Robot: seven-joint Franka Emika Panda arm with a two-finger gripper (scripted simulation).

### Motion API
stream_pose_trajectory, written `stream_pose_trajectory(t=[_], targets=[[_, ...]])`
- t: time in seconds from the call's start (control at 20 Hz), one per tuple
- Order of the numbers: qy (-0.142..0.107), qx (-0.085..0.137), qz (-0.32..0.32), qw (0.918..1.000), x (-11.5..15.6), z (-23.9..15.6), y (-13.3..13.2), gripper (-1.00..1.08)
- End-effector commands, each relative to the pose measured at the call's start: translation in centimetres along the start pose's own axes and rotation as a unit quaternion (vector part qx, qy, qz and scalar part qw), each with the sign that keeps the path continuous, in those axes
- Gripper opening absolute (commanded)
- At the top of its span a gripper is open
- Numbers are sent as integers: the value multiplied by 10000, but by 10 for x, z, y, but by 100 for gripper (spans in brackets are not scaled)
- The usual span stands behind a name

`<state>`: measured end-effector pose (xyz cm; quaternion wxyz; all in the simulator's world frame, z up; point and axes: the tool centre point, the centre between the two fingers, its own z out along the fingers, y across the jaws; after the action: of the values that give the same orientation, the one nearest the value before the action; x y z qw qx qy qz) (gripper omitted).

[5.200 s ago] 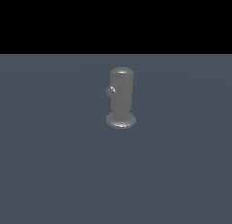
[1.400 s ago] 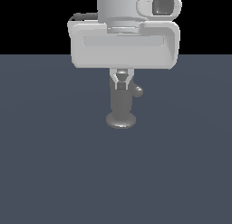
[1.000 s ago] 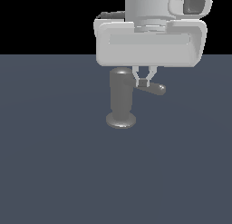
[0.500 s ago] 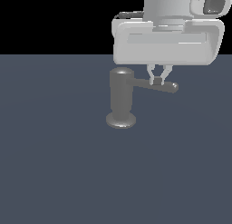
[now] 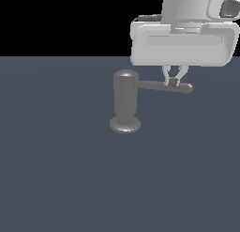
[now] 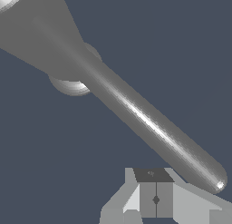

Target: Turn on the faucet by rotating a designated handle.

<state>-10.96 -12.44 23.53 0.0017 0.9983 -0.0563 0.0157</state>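
Note:
The faucet [image 5: 125,100] is a grey upright cylinder with a domed top on a round disc base. Its handle [image 5: 164,86], a slim grey rod, sticks out sideways toward the exterior view's right. My gripper [image 5: 174,81] hangs from above at the rod, near its outer end, fingers pressed together with nothing between them. In the wrist view the handle [image 6: 149,123] runs diagonally from the faucet body [image 6: 36,32] to a rounded tip. It passes beside my shut gripper [image 6: 155,199], not between the pads.
The faucet stands on a plain dark blue-grey floor [image 5: 65,179]. My wide light-grey hand housing [image 5: 183,43] hovers above the handle. Nothing else shows.
My gripper has travelled toward the exterior view's right, staying at the rod. The handle has swung with it, from pointing at the camera to pointing right.

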Motion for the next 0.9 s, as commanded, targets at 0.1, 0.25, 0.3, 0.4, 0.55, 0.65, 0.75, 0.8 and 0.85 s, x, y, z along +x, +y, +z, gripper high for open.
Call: stream_pose_trajectory(t=[0.1,0.25,0.3,0.4,0.55,0.65,0.75,0.8,0.85], targets=[[-22,-6,-31,10000,15,5,8,-100],[-33,-5,-21,10000,23,6,15,-100],[-37,-5,-18,10000,25,6,18,-100],[-46,-4,-11,10000,30,7,22,-100],[-58,-3,-1,10000,38,8,30,-100],[-65,-3,5,10000,43,9,34,-100],[-73,-2,12,10000,48,10,39,-100],[-76,-2,15,10000,51,10,42,-100],[-80,-1,18,10000,53,11,44,-100]])
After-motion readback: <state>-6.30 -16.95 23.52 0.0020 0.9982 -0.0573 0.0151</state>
